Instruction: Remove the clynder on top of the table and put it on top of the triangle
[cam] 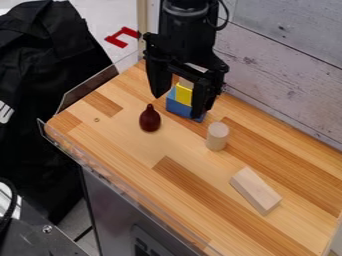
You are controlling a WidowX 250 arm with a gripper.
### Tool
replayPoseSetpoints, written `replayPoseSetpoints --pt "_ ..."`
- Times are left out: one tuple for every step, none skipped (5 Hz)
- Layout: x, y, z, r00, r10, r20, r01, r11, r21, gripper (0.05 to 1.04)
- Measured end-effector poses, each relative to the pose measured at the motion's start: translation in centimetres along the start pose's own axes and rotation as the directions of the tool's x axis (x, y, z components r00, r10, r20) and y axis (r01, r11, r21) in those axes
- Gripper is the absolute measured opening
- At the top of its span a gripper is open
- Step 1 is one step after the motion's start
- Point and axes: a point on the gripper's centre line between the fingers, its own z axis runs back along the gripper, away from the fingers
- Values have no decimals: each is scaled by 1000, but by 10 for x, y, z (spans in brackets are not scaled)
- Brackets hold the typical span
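One cylinder [216,137] stands upright on the table [133,142] right of the frame's centre, between the wooden block [256,191] at lower right and the gripper [178,105] at upper centre, its fingers spread by the yellow block [184,94] and blue block [178,108].

Camera view, fixed: the camera looks down at a steep slant onto the wooden tabletop [137,162], from above its near side, and faces across it toward the pale plank wall [287,57]. The tabletop runs aslant, from upper left to lower right. The camera is near enough for the tabletop to take up much of the view, its lower-right part cut off, yet takes in floor [112,22] at upper left and the gray cabinet side [117,205] below.
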Motion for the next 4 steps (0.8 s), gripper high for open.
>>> replayPoseSetpoints --pt "-3 1 -7 1000 3 -27 -3 1000 -1 999" --pt "-1 -7 -14 1000 -16 -25 15 1000 -20 999" --pt "2 -14 -25 998 -46 -34 45 999 -28 999" --pt "5 -19 -38 996 -63 -60 61 998 -33 999"
